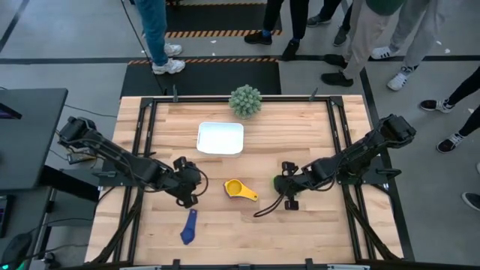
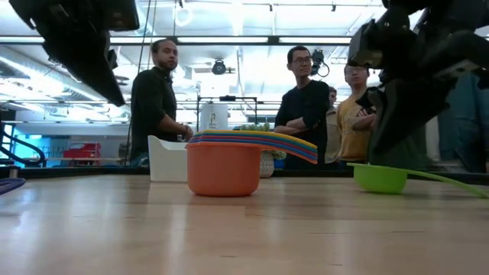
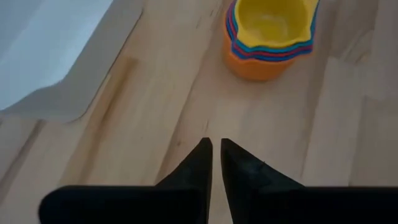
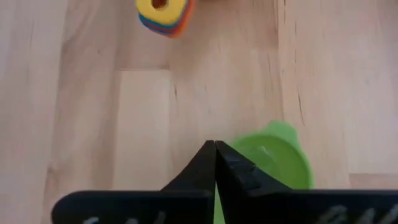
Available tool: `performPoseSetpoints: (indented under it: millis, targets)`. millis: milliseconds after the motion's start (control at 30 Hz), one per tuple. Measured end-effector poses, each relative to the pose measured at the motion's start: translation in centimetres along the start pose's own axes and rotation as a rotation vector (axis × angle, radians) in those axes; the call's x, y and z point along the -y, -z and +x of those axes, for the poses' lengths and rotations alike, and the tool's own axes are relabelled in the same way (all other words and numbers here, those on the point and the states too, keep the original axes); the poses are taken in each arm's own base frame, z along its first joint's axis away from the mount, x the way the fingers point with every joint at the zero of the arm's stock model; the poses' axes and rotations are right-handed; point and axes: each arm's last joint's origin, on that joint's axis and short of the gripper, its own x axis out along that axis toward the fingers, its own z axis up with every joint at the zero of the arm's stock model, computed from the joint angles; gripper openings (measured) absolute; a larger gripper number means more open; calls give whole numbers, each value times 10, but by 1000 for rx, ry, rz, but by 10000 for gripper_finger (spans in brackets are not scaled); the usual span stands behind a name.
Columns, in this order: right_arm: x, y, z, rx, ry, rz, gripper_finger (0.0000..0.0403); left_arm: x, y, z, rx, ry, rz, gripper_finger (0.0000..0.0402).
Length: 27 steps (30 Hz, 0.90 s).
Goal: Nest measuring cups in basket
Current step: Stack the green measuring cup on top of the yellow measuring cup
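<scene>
A stack of nested measuring cups [image 1: 238,189], yellow on top and orange at the bottom [image 2: 224,168], stands on the table's middle. A green cup [image 1: 276,181] stands to its right on its base [image 2: 380,179], handle toward the table's right side. A navy cup [image 1: 188,227] lies near the front edge. The white basket [image 1: 220,138] stands farther back. My left gripper [image 3: 216,149] is shut and empty, left of the stack. My right gripper [image 4: 215,148] is shut just above the green cup [image 4: 273,163]. My right gripper's shut fingers [image 4: 231,163] stand over the green cup's rim [image 4: 264,149], coming from the table's right. I cannot tell whether they touch it. The cup rests on the table.
A spiky grey-green ball plant [image 1: 245,100] stands at the far edge behind the basket. Several people stand beyond the far edge [image 2: 306,99]. Bare wood lies between the stack and the basket [image 3: 174,81].
</scene>
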Motion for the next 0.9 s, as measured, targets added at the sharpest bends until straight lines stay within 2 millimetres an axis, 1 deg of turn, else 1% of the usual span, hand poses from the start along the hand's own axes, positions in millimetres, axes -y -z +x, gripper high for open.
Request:
performPoseSetpoints:
  millis: [100, 300, 367, 433, 533, 700, 800, 900]
  targets:
    - [-2, 1, 0, -5, -2, -12, 43, 2, 0, 0, 6, 10, 0, 39]
    - [0, 4, 0, -27, 26, -22, 118, 2, 1, -1, 2, 9, 7, 39]
    - [0, 5, 2, -35, 30, -30, 134, 2, 1, -1, 3, 9, 11, 39]
    - [0, 6, 5, -48, 41, -39, 142, 2, 1, -1, 3, 9, 14, 39]
    - [-1, 8, 12, -66, 47, -52, 143, 2, 1, -1, 3, 9, 13, 39]
    - [-2, 12, 22, -104, 61, -58, 134, 2, 1, -1, 2, 9, 7, 39]
    - [-2, 14, 25, -118, 70, -55, 119, 2, 1, -1, 2, 9, 5, 39]
    - [-2, 15, 27, -127, 73, -56, 94, 2, 1, -1, 1, 8, -7, 39]
